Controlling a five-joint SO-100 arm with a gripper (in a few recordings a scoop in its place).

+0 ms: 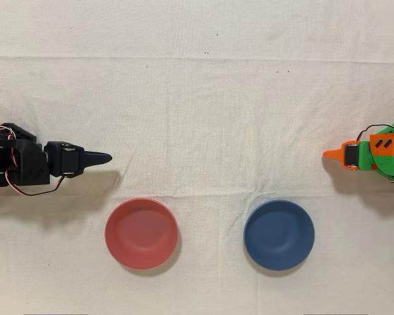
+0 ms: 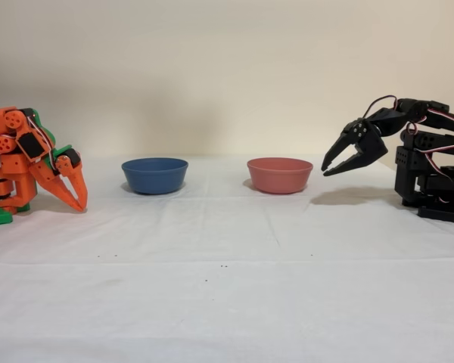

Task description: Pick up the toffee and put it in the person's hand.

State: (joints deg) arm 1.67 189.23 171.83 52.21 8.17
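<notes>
White cloth (image 1: 203,98) covers the counter from edge to edge, creased in faint bands, with a plain pale wall (image 2: 212,68) behind it in the fixed view. You cannot tell from these views where the toffee lies.

Your claw (image 2: 327,171) hangs above the cloth at 3 o'clock in the fixed view. Its two black fingers are parted with a gap between them and nothing in that gap, and their tips tilt down toward 8 o'clock. From overhead, the claw (image 1: 97,158) sits at 9 o'clock and tapers to a point aimed at 3 o'clock, casting a shadow on the cloth just below it. The black arm (image 1: 20,164) behind it is folded back at the frame's edge, with red and white wires looping over its joints.

Nearest your claw is the red bowl (image 1: 141,233), at 7 o'clock in the overhead view, upright and apart from the fingers. In the fixed view the red bowl (image 2: 279,175) stands just to the 9 o'clock side of the claw. The blue bowl (image 1: 278,234) is at 5 o'clock overhead, well apart from the red one. In the fixed view the blue bowl (image 2: 154,175) stands left of centre.

The idle orange arm (image 1: 374,154) sits at 3 o'clock overhead.
</notes>
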